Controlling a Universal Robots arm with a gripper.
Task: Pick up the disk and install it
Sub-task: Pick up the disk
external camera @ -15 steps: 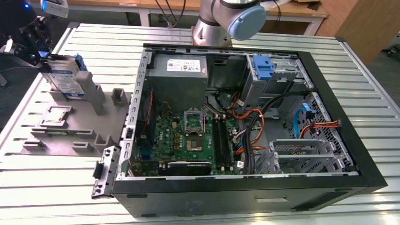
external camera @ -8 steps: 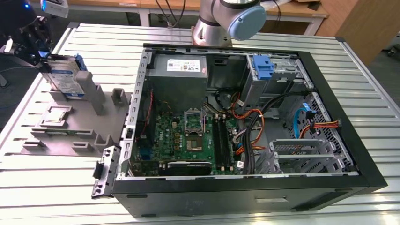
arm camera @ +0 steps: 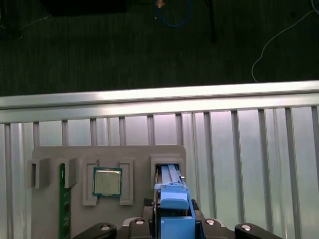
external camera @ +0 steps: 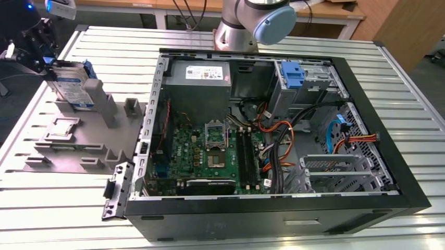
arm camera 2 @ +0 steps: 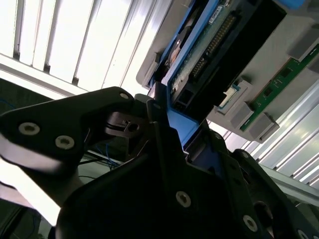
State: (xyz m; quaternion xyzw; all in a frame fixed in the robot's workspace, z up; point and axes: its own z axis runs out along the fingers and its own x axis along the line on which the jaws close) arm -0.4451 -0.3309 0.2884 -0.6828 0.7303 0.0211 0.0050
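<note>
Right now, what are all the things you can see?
disk: one, silver-grey with blue rails, standing upright in the holder.
holder: one, grey, on the table at the exterior view's left.
processor chip: one, silver, in a holder pocket.
memory stick: one, green, in the holder.
computer case: one, black, open, middle of the table.
power-supply box: one, silver, inside the case.
bracket: one, blue, inside the case.
table: one, silver, slatted.
arm: one, grey and blue, behind the case.
tool: one, black, shut on the disk's top.
</note>
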